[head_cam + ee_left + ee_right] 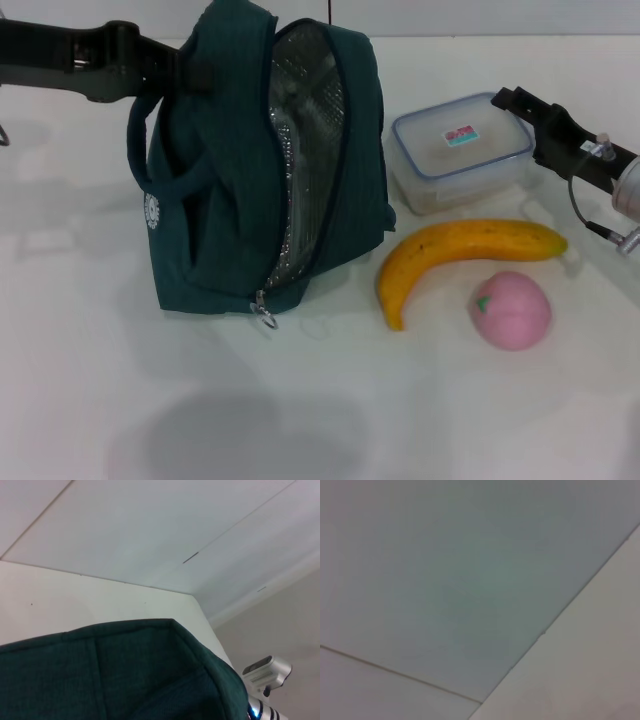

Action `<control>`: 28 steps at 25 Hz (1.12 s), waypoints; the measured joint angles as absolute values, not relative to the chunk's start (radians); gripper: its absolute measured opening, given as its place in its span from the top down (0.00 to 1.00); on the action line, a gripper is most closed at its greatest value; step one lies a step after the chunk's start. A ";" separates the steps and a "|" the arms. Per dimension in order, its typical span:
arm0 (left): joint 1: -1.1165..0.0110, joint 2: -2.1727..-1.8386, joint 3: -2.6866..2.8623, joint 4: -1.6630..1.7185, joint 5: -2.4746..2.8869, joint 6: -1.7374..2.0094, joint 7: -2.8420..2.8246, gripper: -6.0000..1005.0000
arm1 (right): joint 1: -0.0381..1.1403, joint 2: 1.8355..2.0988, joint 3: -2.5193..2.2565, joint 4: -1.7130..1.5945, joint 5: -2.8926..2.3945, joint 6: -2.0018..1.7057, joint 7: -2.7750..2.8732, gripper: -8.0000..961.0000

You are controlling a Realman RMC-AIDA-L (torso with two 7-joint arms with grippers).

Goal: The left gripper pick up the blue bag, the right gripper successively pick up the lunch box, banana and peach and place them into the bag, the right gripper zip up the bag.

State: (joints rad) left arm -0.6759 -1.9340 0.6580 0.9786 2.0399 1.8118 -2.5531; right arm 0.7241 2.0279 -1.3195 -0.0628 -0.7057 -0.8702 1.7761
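The blue bag (225,190) stands upright on the white table, its zip open and its silver foil lining (305,150) facing right. My left gripper (190,72) comes in from the left and is shut on the top of the bag; the bag's dark fabric (125,680) fills the lower part of the left wrist view. The lunch box (460,150) sits to the right of the bag. In front of it lie the banana (465,250) and the peach (511,309). My right gripper (525,115) is at the lunch box's far right corner.
The zip's ring pull (264,315) hangs at the bag's lower front. A silver part of the right arm (265,672) shows past the bag. The right wrist view holds only plain pale surfaces. Bare white table (300,420) lies in front of everything.
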 joint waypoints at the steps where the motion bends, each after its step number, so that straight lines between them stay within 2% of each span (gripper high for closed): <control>1: -0.676 -1.934 0.658 0.979 2.040 1.812 -2.552 0.96 | 0.726 2.028 -1.324 -0.064 -0.706 -0.870 1.778 0.09; 12: -0.673 -1.936 0.658 0.979 2.039 1.812 -2.545 0.96 | 0.739 2.028 -1.334 -0.073 -0.705 -0.885 1.782 0.10; 23: -0.664 -1.936 0.658 0.979 2.041 1.815 -2.538 0.96 | 0.718 2.028 -1.335 -0.097 -0.705 -0.909 1.783 0.16; 28: -0.660 -1.936 0.658 0.979 2.042 1.818 -2.538 0.95 | 0.686 2.028 -1.336 -0.119 -0.706 -0.920 1.781 0.38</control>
State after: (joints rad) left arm -0.6595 -1.9359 0.6581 0.9787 2.0417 1.8184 -2.5376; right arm 0.6859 2.0278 -1.3359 -0.1188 -0.7057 -0.9205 1.7815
